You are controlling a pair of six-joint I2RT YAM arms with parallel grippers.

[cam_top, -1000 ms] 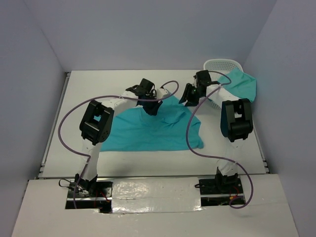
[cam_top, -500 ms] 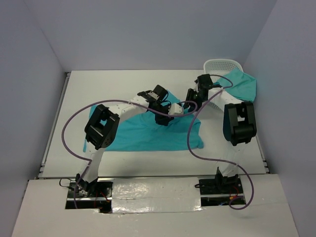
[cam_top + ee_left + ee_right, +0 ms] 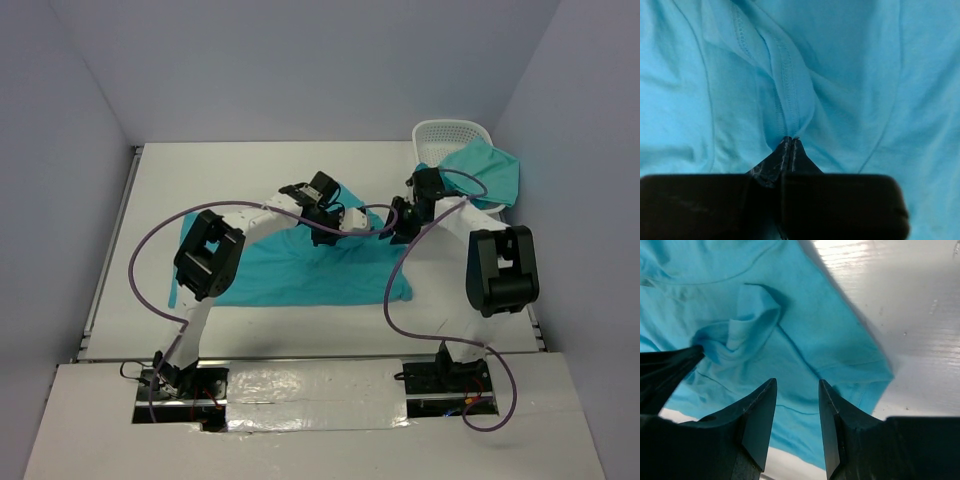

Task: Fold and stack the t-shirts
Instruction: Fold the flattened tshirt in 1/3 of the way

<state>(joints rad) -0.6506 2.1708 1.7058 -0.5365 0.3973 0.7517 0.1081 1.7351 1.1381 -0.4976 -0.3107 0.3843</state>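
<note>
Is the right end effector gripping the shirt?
No, the right end effector stands open over the shirt, with no cloth pinched in it.

I'm seeing the white table (image 3: 200,180) carrying a teal t-shirt (image 3: 290,270) spread mid-table and a basket (image 3: 445,133) sitting in its far right corner.

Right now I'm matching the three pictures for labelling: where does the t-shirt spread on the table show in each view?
Top external: t-shirt lies spread across the middle of the table.
Left wrist: t-shirt fills the frame.
Right wrist: t-shirt covers the upper left, with bare table on the right.
Shared landmark: left gripper, shut on the t-shirt's bunched cloth.
</note>
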